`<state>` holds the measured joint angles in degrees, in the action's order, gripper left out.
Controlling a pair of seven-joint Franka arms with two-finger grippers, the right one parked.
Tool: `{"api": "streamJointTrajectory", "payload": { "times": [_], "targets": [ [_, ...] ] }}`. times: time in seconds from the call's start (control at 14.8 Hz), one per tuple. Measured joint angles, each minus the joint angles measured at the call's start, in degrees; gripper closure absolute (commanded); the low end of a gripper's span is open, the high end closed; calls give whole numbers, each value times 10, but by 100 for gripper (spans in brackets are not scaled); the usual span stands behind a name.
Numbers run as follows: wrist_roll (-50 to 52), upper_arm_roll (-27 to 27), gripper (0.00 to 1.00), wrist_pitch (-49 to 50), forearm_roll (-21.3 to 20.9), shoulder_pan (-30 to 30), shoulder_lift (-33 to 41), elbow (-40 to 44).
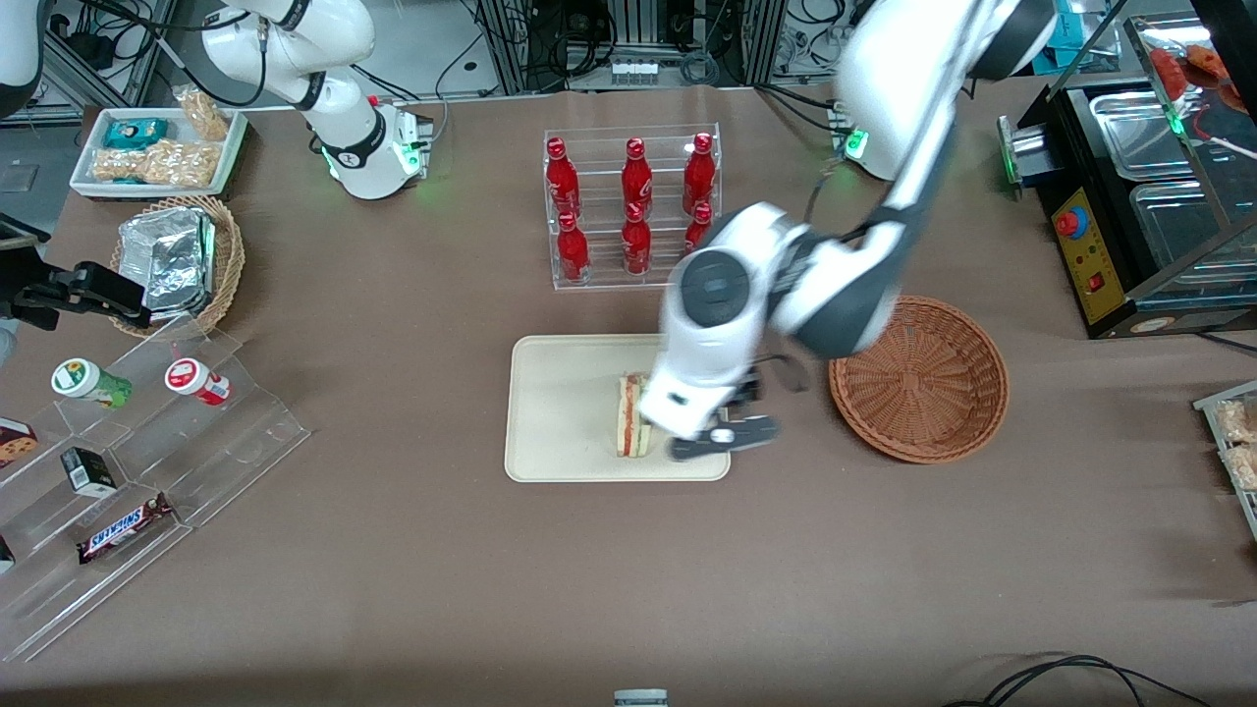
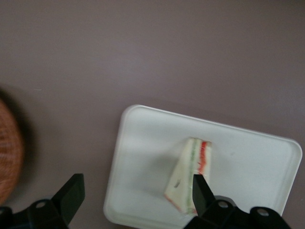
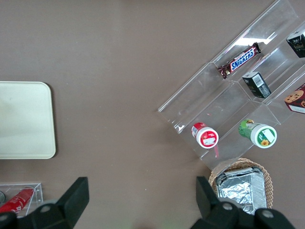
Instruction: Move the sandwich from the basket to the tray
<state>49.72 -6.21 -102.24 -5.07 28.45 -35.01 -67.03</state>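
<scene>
arm: glossy white shells | joints: dark grey | base: green light | pincer (image 2: 136,191): black fingers

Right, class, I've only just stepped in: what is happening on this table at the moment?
The robot's left arm is moving a sandwich out of a basket and onto a tray. The sandwich already rests on the tray, standing on its edge, and the basket beside the tray holds nothing. The gripper hangs just above the tray with its fingers open and wide apart, not holding the sandwich. So the drop looks done.
</scene>
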Motion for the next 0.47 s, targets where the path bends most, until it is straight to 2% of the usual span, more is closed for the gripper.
{"api": "streamJointTrajectory", "payload": {
  "times": [0.27,0.47],
  "targets": [
    [-115,2,0,127,25,-124,88,-12],
    [-236,3,0,224,28,-207,132,-19]
  ]
}}
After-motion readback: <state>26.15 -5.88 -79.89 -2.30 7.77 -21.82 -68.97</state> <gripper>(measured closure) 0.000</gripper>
